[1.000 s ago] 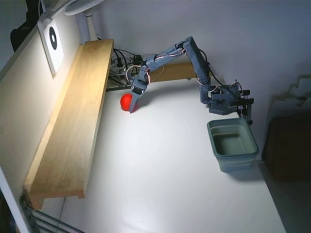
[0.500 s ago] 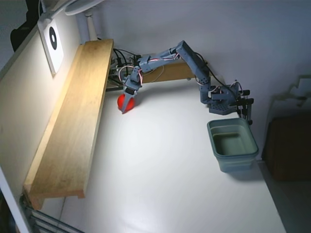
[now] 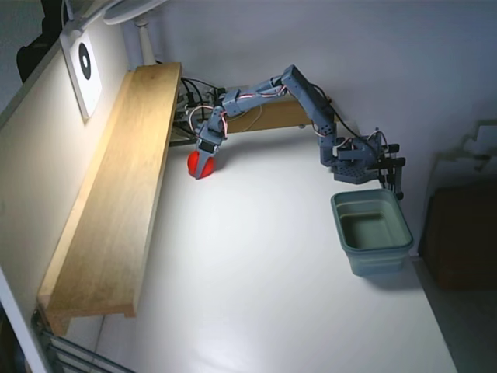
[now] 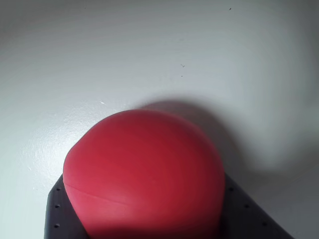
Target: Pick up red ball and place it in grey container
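One red ball [image 3: 194, 163] and one grey container [image 3: 372, 231] were on your desk [image 3: 264, 295]. The ball is round, so it had no long axis and pointed nowhere; in the wrist view it looked slightly squashed, with a faint crease across its lower left [image 4: 144, 174].

Your gripper [image 3: 202, 172] was closed around the ball, the fingers pointing down toward the desk. In the wrist view the ball filled the space between the two dark fingers [image 4: 60, 214], one at each bottom corner, pressing against both. It cast a shadow on the white surface behind it. I could not tell whether it was lifted or touching the desk.

The ball sat near the far left edge of the desk in the fixed view, just beside the long wooden shelf [image 3: 124, 186]. The container stood upright near the right edge, well apart from the ball, just in front of your arm's base [image 3: 359, 165]. Its opening faced up, long axis running roughly front to back.
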